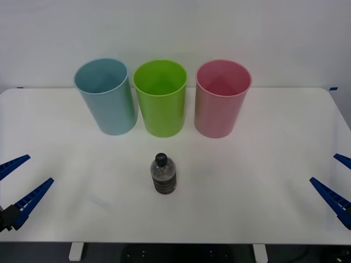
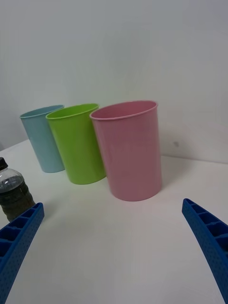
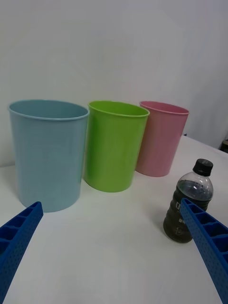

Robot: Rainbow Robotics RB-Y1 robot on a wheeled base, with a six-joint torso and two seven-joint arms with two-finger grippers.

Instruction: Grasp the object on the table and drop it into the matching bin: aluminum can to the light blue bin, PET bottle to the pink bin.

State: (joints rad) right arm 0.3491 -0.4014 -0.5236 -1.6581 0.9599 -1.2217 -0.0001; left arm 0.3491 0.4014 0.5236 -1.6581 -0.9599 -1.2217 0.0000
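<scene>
Left gripper [image 1: 16,183] open at table's 8 o'clock edge, empty. Pale blue plastic bin [image 1: 106,97], lime green bin [image 1: 160,98], pink plastic bin [image 1: 221,99] stand along 12 o'clock. Small clear black-capped PET bottle [image 1: 163,174] upright on white table [image 1: 263,181], 6 o'clock of green bin. Right gripper [image 1: 335,183] open at 4 o'clock.

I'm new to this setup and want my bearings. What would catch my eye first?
Three tall bins in a row at the back of the white table: light blue bin on the left, green bin in the middle, pink bin on the right. A small bottle stands upright in front of the green one.
</scene>
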